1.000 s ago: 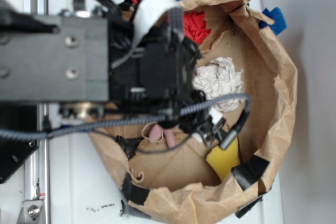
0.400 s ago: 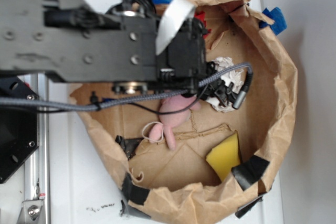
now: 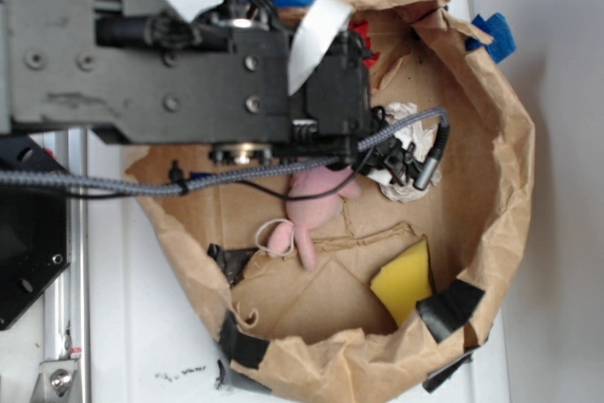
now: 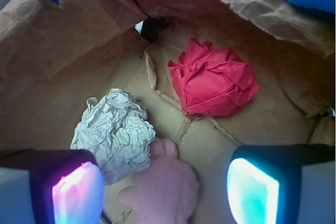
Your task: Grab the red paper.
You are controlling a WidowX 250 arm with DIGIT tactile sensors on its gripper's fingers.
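Barely shifted since a moment ago, the end effector (image 4: 165, 184) hangs released and empty; red paper (image 4: 214, 80) lies ahead, white paper wad (image 4: 115, 132) beside pink plush toy (image 4: 163, 190).

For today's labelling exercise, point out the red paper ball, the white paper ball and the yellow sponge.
red paper ball (image 4: 214, 84), wrist view, middle of its creased top
white paper ball (image 4: 114, 129), wrist view, centre of the crumpled wad
yellow sponge (image 3: 404, 280), exterior view, middle of its flat face
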